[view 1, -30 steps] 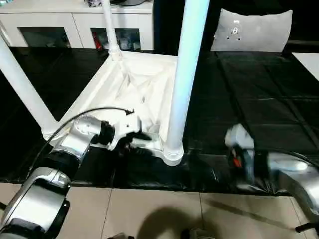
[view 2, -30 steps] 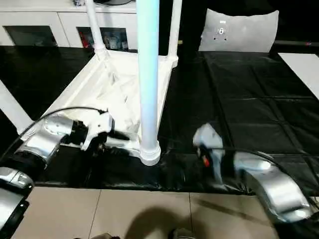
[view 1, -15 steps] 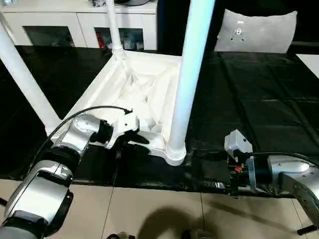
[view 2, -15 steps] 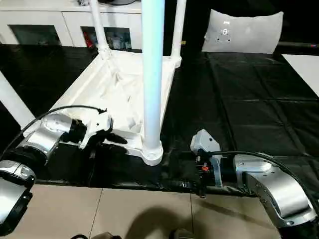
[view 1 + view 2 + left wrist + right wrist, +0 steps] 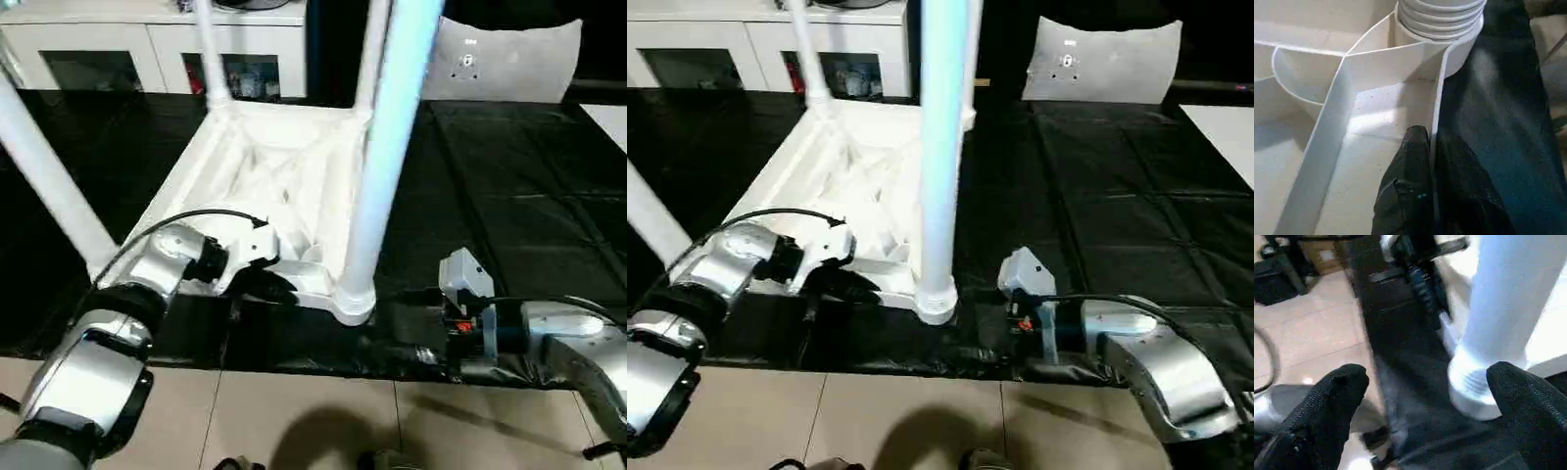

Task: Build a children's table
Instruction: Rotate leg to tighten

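Gripping the near rim of the table top [image 5: 294,157], our left gripper [image 5: 1432,147] has its two black fingers [image 5: 1413,166] pressed together on the thin white edge wall, one finger inside the rim and one outside. The top lies upside down on the black mat [image 5: 490,196], ribbed underside facing up, on the left half of the scene. Legs stand upright in its corner sockets: the near right leg [image 5: 387,147] rises just right of our left gripper, its ringed collar [image 5: 1440,19] seated in the corner socket (the left wrist view shows the collar right beyond the fingertips). Another leg [image 5: 44,176] stands at the near left corner, leaning out to the left, and a third [image 5: 211,59] at the far left corner.

Our right gripper [image 5: 1430,396] sits low over the near edge of the mat, right of the near right leg, fingers spread wide with nothing between them; they point toward the collar but stay apart from it.

Tiled floor [image 5: 294,411] runs along the near side. A white cabinet [image 5: 147,49] stands far left, and a pale cushion-like sheet [image 5: 505,59] far right.
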Robot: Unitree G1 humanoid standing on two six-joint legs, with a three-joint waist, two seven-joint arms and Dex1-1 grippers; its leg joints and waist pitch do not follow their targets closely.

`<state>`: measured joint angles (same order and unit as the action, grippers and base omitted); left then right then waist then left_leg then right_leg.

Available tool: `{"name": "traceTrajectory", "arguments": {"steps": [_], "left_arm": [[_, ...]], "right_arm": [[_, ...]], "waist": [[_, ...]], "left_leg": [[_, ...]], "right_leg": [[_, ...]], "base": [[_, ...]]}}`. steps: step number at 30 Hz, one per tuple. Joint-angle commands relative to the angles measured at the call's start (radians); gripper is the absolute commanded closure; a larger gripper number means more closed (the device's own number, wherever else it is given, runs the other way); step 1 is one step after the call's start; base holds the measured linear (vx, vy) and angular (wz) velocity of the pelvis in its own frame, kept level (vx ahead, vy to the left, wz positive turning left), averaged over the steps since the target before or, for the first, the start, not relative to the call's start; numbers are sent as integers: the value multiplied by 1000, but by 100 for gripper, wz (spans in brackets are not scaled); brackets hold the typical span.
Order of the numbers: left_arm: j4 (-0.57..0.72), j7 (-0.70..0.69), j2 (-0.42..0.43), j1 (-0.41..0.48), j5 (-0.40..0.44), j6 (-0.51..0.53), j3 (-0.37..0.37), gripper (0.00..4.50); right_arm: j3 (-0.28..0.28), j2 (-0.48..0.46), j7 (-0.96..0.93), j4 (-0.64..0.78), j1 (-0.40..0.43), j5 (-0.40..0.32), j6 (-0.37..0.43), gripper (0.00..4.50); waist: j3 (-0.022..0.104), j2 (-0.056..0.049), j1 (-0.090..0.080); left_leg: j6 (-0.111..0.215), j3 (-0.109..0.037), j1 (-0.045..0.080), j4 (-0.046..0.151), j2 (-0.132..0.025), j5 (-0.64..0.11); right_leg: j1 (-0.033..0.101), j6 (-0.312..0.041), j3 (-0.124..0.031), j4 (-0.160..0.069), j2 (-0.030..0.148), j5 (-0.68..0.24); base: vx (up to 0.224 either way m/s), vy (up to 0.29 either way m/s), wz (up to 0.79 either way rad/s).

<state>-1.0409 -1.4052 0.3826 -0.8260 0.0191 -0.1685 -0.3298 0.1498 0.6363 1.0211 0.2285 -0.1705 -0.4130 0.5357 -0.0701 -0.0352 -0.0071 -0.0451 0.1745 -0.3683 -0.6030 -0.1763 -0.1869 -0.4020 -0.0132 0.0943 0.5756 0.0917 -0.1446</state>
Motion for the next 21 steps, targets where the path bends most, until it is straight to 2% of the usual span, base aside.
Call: {"name": "traceTrajectory", "arguments": {"steps": [1, 2, 3, 5, 7, 8, 9, 10, 12, 13, 17, 19, 21], "left_arm": [[10, 9, 1, 36, -20, 21, 28, 448], [16, 15, -4, 42, -27, 20, 35, 448], [43, 55, -26, 68, -49, -10, 60, 448], [60, 79, -38, 85, -53, -39, 68, 448], [107, 60, -45, 118, -64, -44, 66, 448], [119, 57, -46, 127, -66, -44, 65, 448], [140, 53, -44, 141, -64, -54, 57, 448], [158, 53, -42, 152, -60, -55, 53, 450], [196, 52, -37, 174, -49, -51, 47, 450], [204, 49, -36, 178, -48, -45, 47, 450], [233, 20, -15, 194, -24, -15, 24, 450], [243, 11, -2, 198, -11, -3, 13, 450], [248, 3, 9, 198, -1, 8, 5, 450]], "right_arm": [[-6, -5, -36, -31, -23, 46, -36, 0], [-4, -8, -44, -38, -26, 55, -43, 0], [1, -20, -66, -68, -39, 79, -69, 0], [2, -30, -67, -87, -47, 80, -83, 0], [2, -48, -60, -118, -59, 84, -122, 0], [3, -51, -57, -125, -61, 86, -134, 0], [-2, -61, -36, -140, -68, 66, -138, 0], [-5, -67, -21, -151, -72, 52, -141, 30], [-6, -77, 15, -189, -92, 33, -159, 37], [-5, -78, 28, -201, -99, 28, -161, 43], [7, -77, 90, -257, -130, 21, -168, 81], [17, -74, 122, -283, -145, 19, -173, 112], [29, -70, 156, -309, -161, 23, -181, 120]], "waist": [[73, 7, 7], [74, 2, 6], [75, 4, 2], [78, 7, 0], [77, 6, 1], [77, 9, 0], [77, 9, -1], [78, 8, -3], [78, 7, -2], [78, 8, -3], [79, 6, 0], [80, 5, 0], [80, 4, 1]], "left_leg": [[48, -21, 6, 73, -45, -289], [48, -20, 5, 73, -45, -288], [49, -19, 5, 71, -44, -288], [62, -16, 6, 67, -42, -286], [68, -17, 3, 70, -46, -278], [70, -16, 4, 69, -45, -280], [73, -17, 4, 70, -45, -281], [75, -17, 3, 70, -46, -279], [75, -17, 5, 69, -47, -280], [78, -17, 2, 70, -47, -276], [78, -15, 6, 70, -48, -273], [77, -16, 5, 70, -49, -269], [79, -16, 3, 70, -49, -259]], "right_leg": [[56, -191, -43, -83, 60, -422], [56, -195, -43, -82, 60, -413], [56, -203, -43, -82, 59, -399], [56, -213, -42, -83, 58, -388], [57, -207, -42, -80, 58, -391], [56, -202, -41, -82, 57, -398], [57, -198, -42, -82, 58, -406], [58, -198, -42, -79, 58, -404], [56, -199, -43, -79, 58, -407], [57, -201, -43, -79, 59, -403], [55, -204, -43, -77, 57, -397], [57, -208, -44, -74, 58, -388], [57, -215, -44, -70, 56, -365]], "base": [[0, 0, 0], [0, 0, 0], [0, 0, 0], [0, 0, 0], [0, 0, 0], [0, 0, 0], [0, 0, 0], [0, 0, 0], [0, 0, 0], [0, 0, 0], [0, 0, 0], [0, 0, 0], [0, 0, 0]]}}
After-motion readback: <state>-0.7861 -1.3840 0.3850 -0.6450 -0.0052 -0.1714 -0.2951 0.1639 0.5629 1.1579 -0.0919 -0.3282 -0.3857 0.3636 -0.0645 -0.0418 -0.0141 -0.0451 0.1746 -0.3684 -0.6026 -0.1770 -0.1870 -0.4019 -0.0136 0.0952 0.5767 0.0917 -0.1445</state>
